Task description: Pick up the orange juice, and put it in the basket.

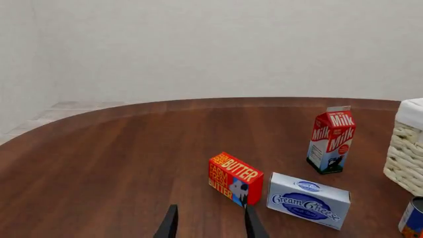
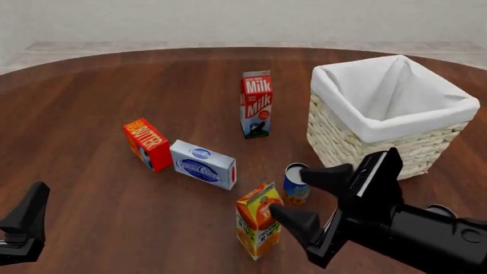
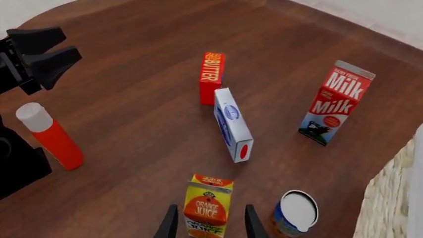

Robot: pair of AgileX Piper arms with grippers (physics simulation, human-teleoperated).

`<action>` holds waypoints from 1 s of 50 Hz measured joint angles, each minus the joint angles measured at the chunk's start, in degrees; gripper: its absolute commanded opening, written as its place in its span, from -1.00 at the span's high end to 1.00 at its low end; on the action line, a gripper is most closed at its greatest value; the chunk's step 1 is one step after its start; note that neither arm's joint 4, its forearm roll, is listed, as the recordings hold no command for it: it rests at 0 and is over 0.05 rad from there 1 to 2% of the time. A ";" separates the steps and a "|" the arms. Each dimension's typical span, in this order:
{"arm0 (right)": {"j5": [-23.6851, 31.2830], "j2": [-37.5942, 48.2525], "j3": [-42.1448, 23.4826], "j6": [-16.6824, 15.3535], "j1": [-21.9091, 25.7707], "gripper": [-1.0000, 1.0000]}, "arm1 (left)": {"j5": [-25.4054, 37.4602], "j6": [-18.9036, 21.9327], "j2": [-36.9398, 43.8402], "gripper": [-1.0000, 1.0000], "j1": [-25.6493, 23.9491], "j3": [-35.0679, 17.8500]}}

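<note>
The orange juice (image 2: 257,228) stands upright near the front of the table, an orange gable-top carton with yellow and green panels. My right gripper (image 2: 288,192) hovers open just to its right. In the right wrist view its two fingers frame the orange juice (image 3: 207,210) without touching it. The basket (image 2: 346,140) is pale wicker with a white lining and stands at the right, behind the gripper. My left gripper (image 1: 210,218) is open and holds nothing, low at the table's front left, away from the carton.
A red-and-white milk carton (image 2: 256,103) stands left of the basket. An orange-red butter box (image 2: 147,144) and a white cream cheese box (image 2: 202,164) lie at centre left. A blue can (image 2: 295,184) sits between juice and basket. A red bottle (image 3: 51,136) stands by the left arm.
</note>
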 measured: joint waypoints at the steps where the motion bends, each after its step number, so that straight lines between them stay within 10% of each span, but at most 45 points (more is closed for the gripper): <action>1: -0.15 0.21 -0.01 0.05 0.07 -1.00 | 0.00 0.00 0.00 -1.00 0.00 0.00; 50: -5.39 8.32 0.44 -0.46 1.36 -1.00 | 0.00 -0.01 0.00 -1.00 0.00 0.00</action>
